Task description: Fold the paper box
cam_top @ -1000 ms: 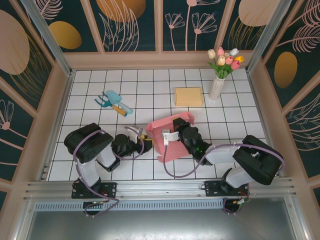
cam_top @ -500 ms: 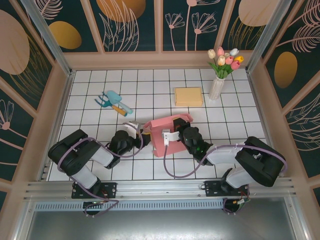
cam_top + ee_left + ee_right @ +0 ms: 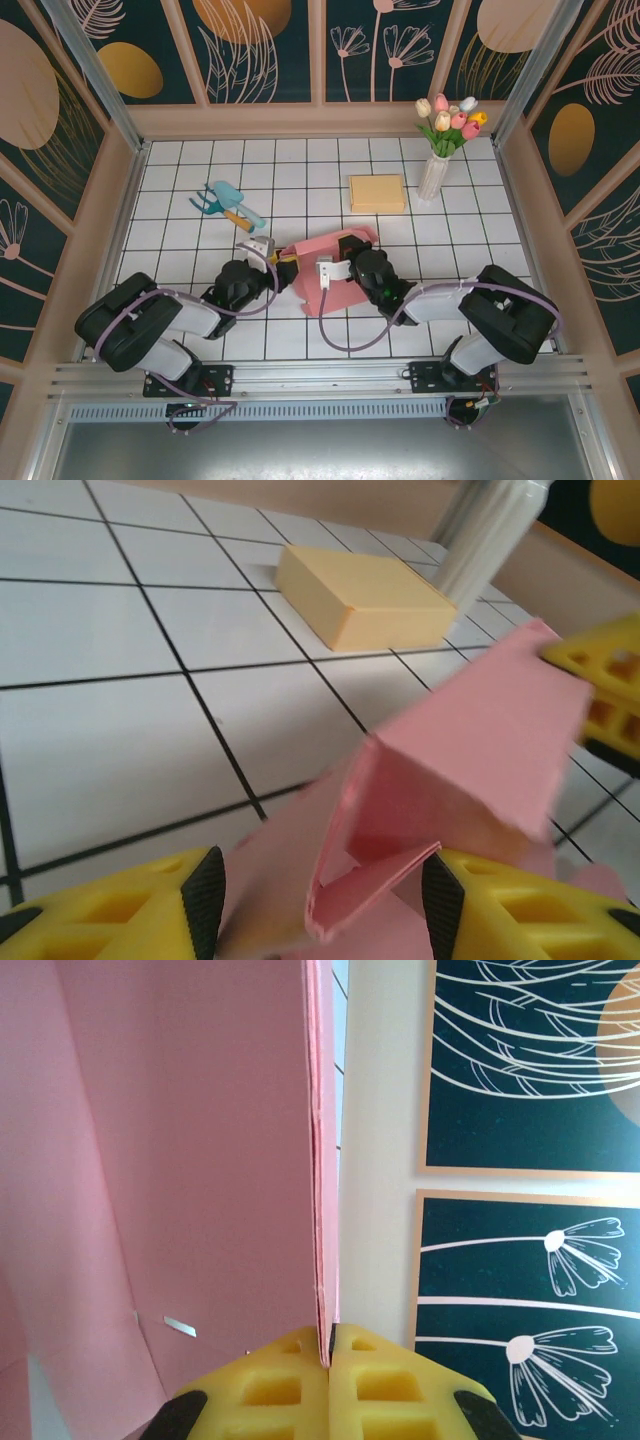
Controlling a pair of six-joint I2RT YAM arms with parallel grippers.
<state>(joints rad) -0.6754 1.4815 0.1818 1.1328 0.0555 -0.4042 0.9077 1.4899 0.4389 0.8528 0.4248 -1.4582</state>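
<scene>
The right gripper (image 3: 328, 1344) is pinching shut on the thin upper edge of one wall of the pink paper box (image 3: 190, 1160), its yellow fingers (image 3: 270, 1385) meeting with only the sheet between them. From above, this gripper (image 3: 335, 268) is lying low over the box (image 3: 312, 282), which is sitting half-formed on the white tiled table (image 3: 180, 160), near the front and roughly midway between the two arms. The left gripper (image 3: 268, 256) is reaching in from the box's left side; at its wrist, the jaws of the gripper (image 3: 322, 900) are standing partway apart, straddling a folded flap of the box (image 3: 470, 740) (the paper is looking loose there, not clamped). Farther back, a yellow block (image 3: 377, 193) is lying just beside a vase of tulips (image 3: 436, 172).
</scene>
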